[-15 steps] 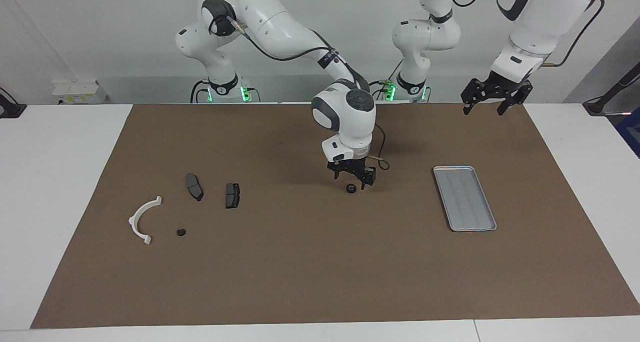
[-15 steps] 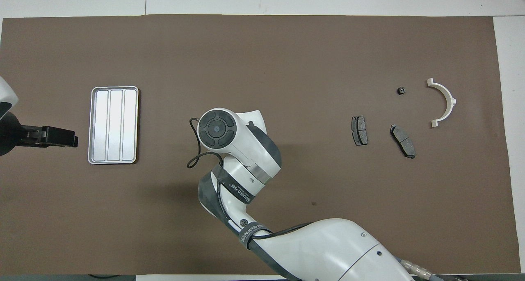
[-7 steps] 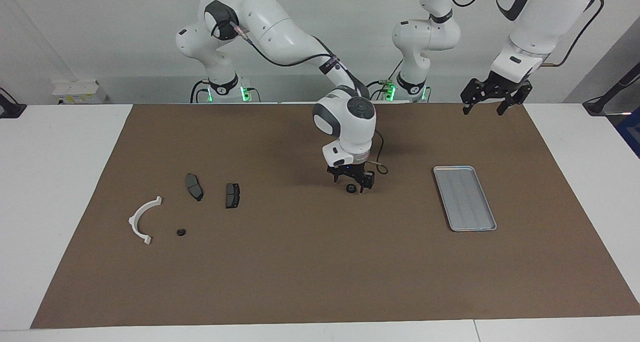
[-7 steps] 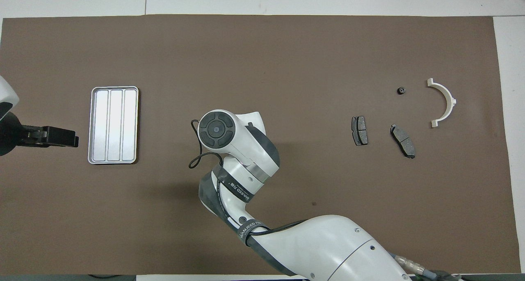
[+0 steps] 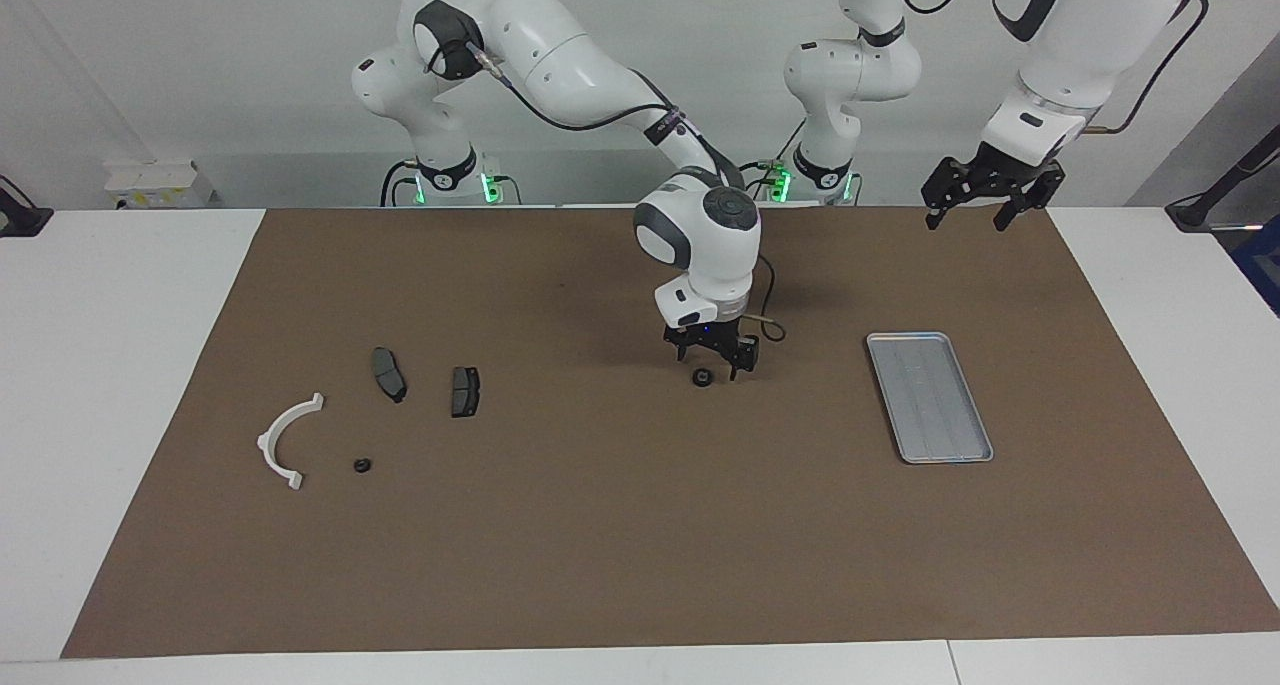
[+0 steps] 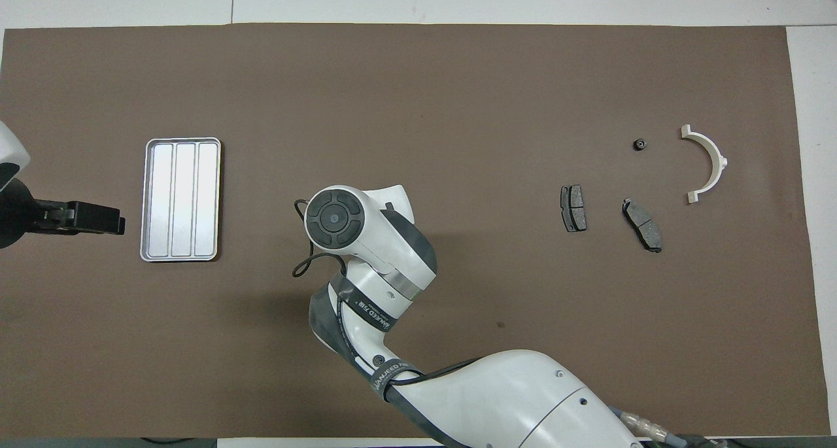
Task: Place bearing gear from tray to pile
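A brown mat covers most of my white desk, whose bare surface shows at both ends. By the wall at the right arm's end sits a white box. Green lights glow at the arm bases.

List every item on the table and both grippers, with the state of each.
Tray: empty, flat on the mat.
Gear: on the mat, under the right gripper.
Right gripper: open, low over the gear.
Left gripper: open, raised, waiting.
Second gear: beside the white bracket.
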Controlling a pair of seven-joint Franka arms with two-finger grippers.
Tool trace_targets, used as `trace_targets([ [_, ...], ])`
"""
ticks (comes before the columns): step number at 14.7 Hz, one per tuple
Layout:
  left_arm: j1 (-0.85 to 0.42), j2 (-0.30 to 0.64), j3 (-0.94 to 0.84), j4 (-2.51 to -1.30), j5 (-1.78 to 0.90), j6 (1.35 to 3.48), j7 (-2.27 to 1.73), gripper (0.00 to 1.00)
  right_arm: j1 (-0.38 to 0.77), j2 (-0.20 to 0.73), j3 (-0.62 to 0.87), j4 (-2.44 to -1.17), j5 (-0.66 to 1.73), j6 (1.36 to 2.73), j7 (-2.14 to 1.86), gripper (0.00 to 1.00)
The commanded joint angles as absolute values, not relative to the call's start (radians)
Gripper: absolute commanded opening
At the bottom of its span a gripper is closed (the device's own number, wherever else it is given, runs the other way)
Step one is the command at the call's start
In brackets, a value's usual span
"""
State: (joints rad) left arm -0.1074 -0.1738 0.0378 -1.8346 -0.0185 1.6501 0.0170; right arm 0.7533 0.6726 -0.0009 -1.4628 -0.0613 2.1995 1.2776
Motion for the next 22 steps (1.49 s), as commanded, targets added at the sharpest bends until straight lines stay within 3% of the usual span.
trace_targets([
  [1,-0.104,-0.176,0.038,-1.832,-0.032,1.644,0.026,1.0,0.747,0.681,-0.003,-1.465,-0.087,2.218,1.302,0.95],
  [4,-0.104,-0.176,0.038,-1.832,-0.032,1.644,0.026,1.0,0.744,0.68,-0.003,-1.492,-0.087,2.249,1.301,0.9],
  [7,-0.104,-0.176,0.038,-1.832,-0.032,1.644,0.026,1.0,0.742,0.678,-0.003,-1.496,-0.087,2.252,1.301,0.72],
  [9,-0.104,-0.176,0.038,-1.832,-0.032,1.643,0.026,1.0,0.741,0.678,-0.002,-1.496,-0.086,2.25,1.301,0.38],
  [10,-0.104,-0.176,0.038,-1.832,-0.032,1.643,0.026,1.0,0.741,0.678,-0.002,-1.494,-0.086,2.246,1.299,0.12],
  [11,-0.104,-0.176,0.038,-1.832,-0.032,1.644,0.026,1.0,0.739,0.678,-0.002,-1.493,-0.086,2.241,1.298,0.0],
  [17,-0.104,-0.176,0.038,-1.832,-0.032,1.643,0.026,1.0,0.736,0.678,-0.005,-1.48,-0.084,2.229,1.296,0.0],
  [22,-0.104,-0.176,0.038,-1.832,-0.032,1.644,0.026,1.0,0.687,0.666,-0.012,-1.411,-0.112,2.087,1.226,0.0],
])
